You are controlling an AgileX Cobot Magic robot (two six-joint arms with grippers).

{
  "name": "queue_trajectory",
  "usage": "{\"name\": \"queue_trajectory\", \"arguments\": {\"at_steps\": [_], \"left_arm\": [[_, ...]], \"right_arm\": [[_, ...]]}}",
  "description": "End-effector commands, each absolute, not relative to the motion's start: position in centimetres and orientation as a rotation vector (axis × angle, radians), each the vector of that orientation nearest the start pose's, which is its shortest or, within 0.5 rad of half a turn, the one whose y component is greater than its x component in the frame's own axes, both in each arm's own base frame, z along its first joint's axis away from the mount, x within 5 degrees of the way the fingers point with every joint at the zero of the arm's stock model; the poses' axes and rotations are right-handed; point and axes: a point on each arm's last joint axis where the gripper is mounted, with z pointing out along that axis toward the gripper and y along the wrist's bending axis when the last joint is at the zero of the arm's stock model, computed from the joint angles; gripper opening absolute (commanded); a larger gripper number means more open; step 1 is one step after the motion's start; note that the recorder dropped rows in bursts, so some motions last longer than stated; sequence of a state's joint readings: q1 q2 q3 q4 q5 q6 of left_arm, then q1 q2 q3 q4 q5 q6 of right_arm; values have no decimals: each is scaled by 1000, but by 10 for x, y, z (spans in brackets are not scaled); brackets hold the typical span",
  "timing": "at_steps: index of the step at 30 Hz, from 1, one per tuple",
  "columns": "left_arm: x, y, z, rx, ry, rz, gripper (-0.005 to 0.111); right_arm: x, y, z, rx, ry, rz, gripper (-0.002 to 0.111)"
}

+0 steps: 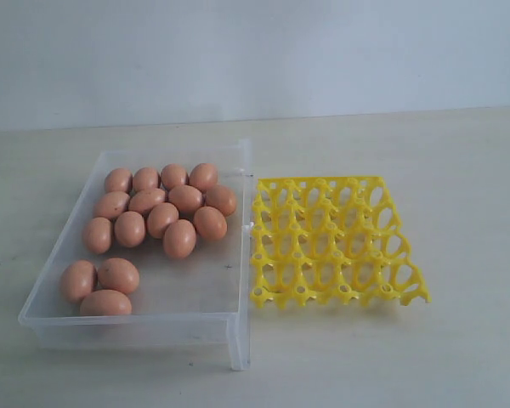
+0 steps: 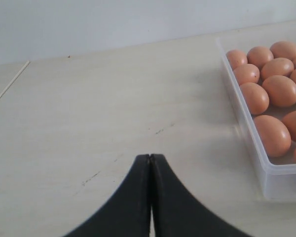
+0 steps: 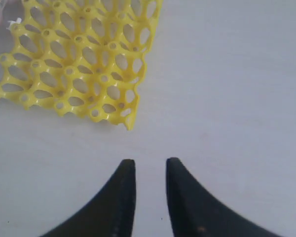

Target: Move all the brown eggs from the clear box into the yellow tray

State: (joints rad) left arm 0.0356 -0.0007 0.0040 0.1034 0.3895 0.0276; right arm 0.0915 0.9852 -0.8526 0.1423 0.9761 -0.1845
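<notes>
- The left gripper [image 2: 150,158] is hanging over bare table just outside the clear box [image 1: 127,327], its jaws pressed together with nothing between them.
- The brown eggs [image 1: 161,219] are all lying loose in that box, thirteen bunched toward the far end and three near the front-left corner. None is sitting in a cell yet.
- The bunched eggs are touching one another, so fingers pushing in could be nudging neighbours, rolling them or cracking a shell.
- The yellow tray [image 1: 340,293] is sitting empty just beside the box's right wall. It looks light, so an egg landing on a post could be tipping out or shifting it.
- The right gripper [image 3: 151,165] is hovering over the table near a tray corner, jaws slightly parted, holding nothing.
- The table [image 1: 459,170] is showing smooth and pale, with a plain light wall [image 1: 255,51] behind. A dropped egg would likely be rolling freely.
</notes>
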Motion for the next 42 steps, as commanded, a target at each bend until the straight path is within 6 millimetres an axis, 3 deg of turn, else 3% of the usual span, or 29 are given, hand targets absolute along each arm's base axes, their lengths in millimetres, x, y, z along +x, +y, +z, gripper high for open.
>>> {"name": "queue_trajectory", "arguments": {"at_steps": [1, 3, 7, 9, 13, 18, 22, 25, 28, 32, 33, 38, 42], "left_arm": [[52, 5, 179, 55, 1863, 136, 0], [52, 5, 179, 55, 1863, 136, 0], [52, 5, 179, 55, 1863, 136, 0], [52, 5, 179, 55, 1863, 136, 0], [52, 5, 179, 55, 1863, 136, 0], [52, 5, 179, 55, 1863, 136, 0], [52, 5, 179, 55, 1863, 136, 0], [52, 5, 179, 55, 1863, 136, 0], [52, 5, 179, 55, 1863, 136, 0], [52, 5, 179, 55, 1863, 136, 0], [52, 5, 179, 55, 1863, 136, 0], [52, 5, 179, 55, 1863, 136, 0], [52, 5, 179, 55, 1863, 136, 0]], "right_arm": [[191, 31, 300, -276, 2624, 187, 47], [198, 32, 296, -266, 2617, 196, 53], [216, 33, 286, -246, 2611, 193, 49], [226, 33, 278, -239, 2611, 187, 39], [246, 38, 259, -291, 2612, 224, 0], [272, 52, 237, -196, 2600, 324, 0], [281, 84, 230, -364, 2639, 352, 0], [284, 111, 245, -523, 2604, 363, 9], [281, 142, 265, -719, 2551, 359, 23], [275, 193, 290, -913, 2473, 424, 56], [275, 203, 293, -940, 2461, 437, 59], [277, 263, 286, -1082, 2470, 488, 54], [290, 300, 260, -1169, 2550, 451, 46]]}}
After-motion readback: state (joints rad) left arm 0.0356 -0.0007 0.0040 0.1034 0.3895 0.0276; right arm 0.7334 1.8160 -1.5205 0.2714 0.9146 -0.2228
